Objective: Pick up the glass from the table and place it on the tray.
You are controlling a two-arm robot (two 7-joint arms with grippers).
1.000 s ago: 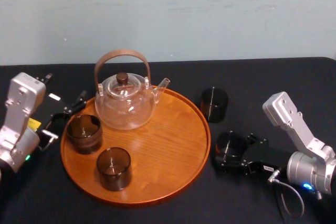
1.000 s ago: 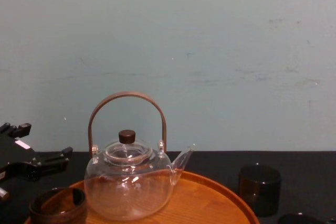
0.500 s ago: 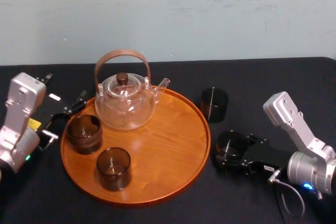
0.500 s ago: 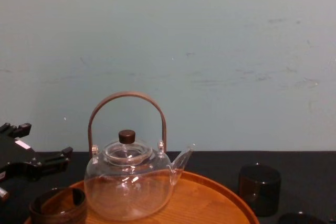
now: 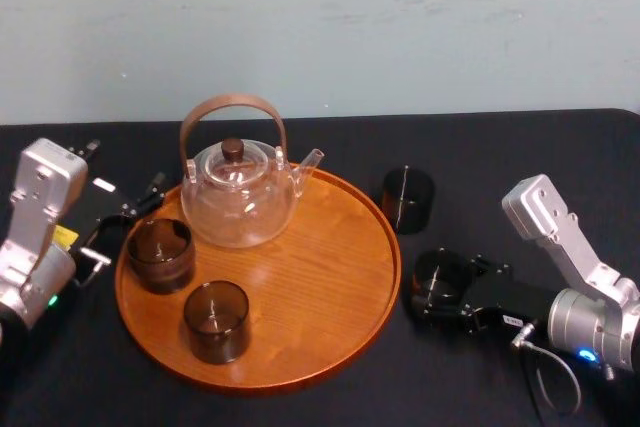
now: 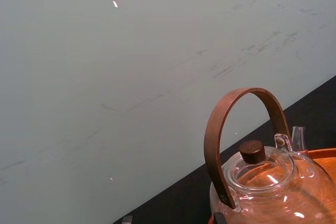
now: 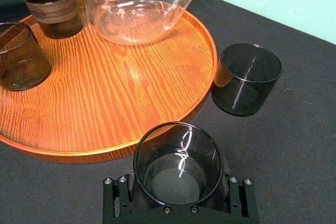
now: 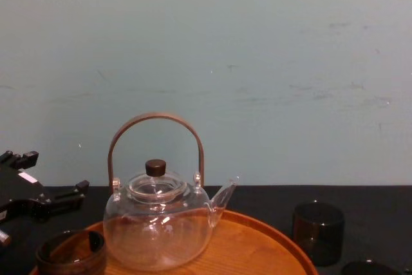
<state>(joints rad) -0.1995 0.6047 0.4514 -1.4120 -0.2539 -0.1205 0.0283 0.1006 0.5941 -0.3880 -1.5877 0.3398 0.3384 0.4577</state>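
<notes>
A dark smoked glass (image 5: 438, 277) (image 7: 177, 163) stands upright on the black table just right of the tray. My right gripper (image 5: 440, 292) (image 7: 177, 182) reaches in low from the right and is shut on it, one black finger against each side. The round orange-brown wooden tray (image 5: 330, 267) (image 7: 131, 93) lies at the centre. It carries a clear glass teapot (image 5: 240, 192) with a brown hoop handle and two dark cups (image 5: 160, 254) (image 5: 216, 320). My left gripper (image 5: 122, 222) rests open at the tray's left edge, holding nothing.
A second dark glass (image 5: 408, 199) (image 7: 245, 78) (image 8: 317, 231) stands on the table beyond the held one, close to the tray's right rim. The right half of the tray (image 7: 157, 72) is bare wood. A pale wall rises behind the table.
The right gripper's fingers have drawn in a little against the glass. The glass, the tray and the left arm have not moved.
</notes>
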